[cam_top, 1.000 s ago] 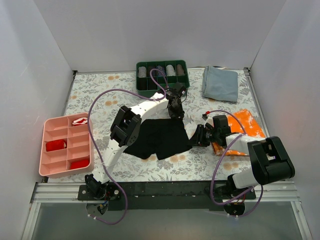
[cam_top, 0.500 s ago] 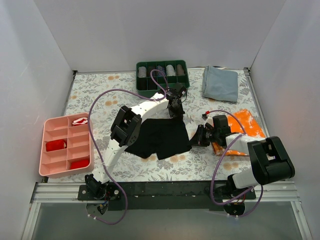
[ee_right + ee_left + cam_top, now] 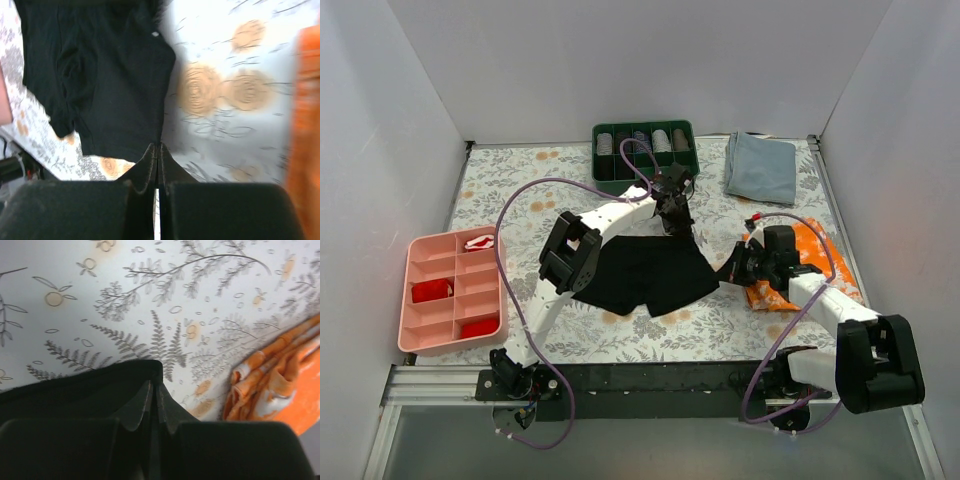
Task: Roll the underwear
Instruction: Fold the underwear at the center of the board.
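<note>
The black underwear (image 3: 650,275) lies spread on the floral table, its two short legs toward the near side. My left gripper (image 3: 677,226) is shut on its far right corner; in the left wrist view the jaws (image 3: 154,386) pinch the black hem (image 3: 90,385). My right gripper (image 3: 728,274) is shut on the underwear's right edge; in the right wrist view the closed jaws (image 3: 158,148) hold the black fabric (image 3: 100,70), which stretches away from them.
An orange-and-white cloth (image 3: 810,250) lies right of the underwear under the right arm. A grey-blue folded cloth (image 3: 761,166) is at the far right. A green tray (image 3: 643,132) of rolls stands at the back; a pink divided tray (image 3: 425,345) sits at left.
My right gripper has moved right and up, pulling the underwear's right edge out and stretching the fabric. The left gripper has closed on the far corner.
</note>
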Tool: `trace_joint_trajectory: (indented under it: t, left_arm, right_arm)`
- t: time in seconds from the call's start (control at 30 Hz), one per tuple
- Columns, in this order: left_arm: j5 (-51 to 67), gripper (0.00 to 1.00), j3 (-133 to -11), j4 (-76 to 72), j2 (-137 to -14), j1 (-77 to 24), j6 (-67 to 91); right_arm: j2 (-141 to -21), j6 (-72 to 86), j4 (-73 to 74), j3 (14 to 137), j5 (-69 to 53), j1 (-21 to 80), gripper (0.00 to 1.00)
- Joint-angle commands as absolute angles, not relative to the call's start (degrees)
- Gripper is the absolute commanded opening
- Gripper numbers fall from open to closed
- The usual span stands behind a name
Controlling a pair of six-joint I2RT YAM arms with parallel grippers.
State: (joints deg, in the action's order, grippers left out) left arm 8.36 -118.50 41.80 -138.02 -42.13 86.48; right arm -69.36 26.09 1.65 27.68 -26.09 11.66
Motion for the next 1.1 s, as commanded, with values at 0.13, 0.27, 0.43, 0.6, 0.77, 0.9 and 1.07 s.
trace_joint_trajectory:
  t: [0.13,0.27,0.43,0.6,0.77,0.9,1.07]
  left_arm:
    - [14.1,0.00,-117.4,33.0,-128.8,-43.4,90.2]
    - [15.6,0.00,-118.3,30.6,-129.5,-43.9,90.8]
    - [15.9,0.00,-115.6,28.7,-127.6,-43.8,90.3]
    - [15.1,0.00,-111.4,25.5,-124.1,-43.8,88.9]
    - [14.9,0.00,-105.8,23.1,-119.7,-43.2,87.7]
    - [15.0,0.00,-99.7,20.1,-115.3,-41.8,87.4]
    - [16.0,0.00,-90.4,15.7,-109.1,-38.3,86.8]
  right_arm:
    - [-61.6,18.1,17.3,35.5,-22.6,2.5,0.01]
    - [-60.9,15.6,21.8,39.0,-22.9,1.0,0.01]
    - [-59.4,16.3,22.0,39.5,-29.4,1.1,0.01]
    - [-55.9,18.5,21.4,40.7,-33.7,2.3,0.01]
    - [-55.6,19.9,21.6,42.1,-33.4,7.3,0.01]
    - [-56.2,22.5,20.4,42.8,-30.9,12.8,0.01]
    - [-58.0,27.2,17.8,44.5,-26.8,21.3,0.01]
